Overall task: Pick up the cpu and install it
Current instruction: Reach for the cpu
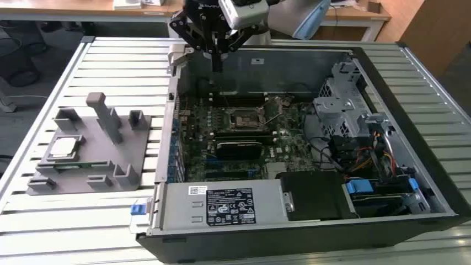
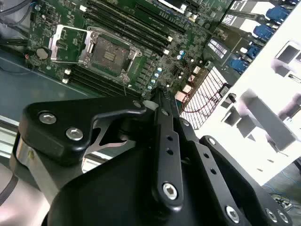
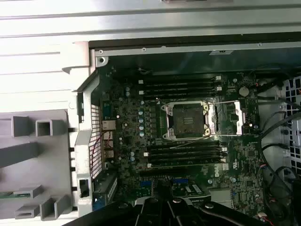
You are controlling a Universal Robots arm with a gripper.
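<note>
White label (image 1: 199,190), black label (image 1: 231,205) on power supply (image 1: 268,204): print unreadable.

"What did the gripper (image 1: 217,67) look like?"

"Matte black throughout, with jointed link bars (image 2: 70,125) tapering into narrow fingers (image 2: 162,113). It was pinned with round silver hex-socket screws (image 2: 170,190)."

"And above it?"

"In the exterior view there was a pale grey block (image 1: 246,11) at the wrist, and behind it the arm (image 1: 301,16), smooth and light blue-grey. A silvery band (image 2: 19,157) edged the black body."

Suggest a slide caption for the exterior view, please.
Gripper above the open computer case; the cpu lies on the grey fixture outside it.
</note>
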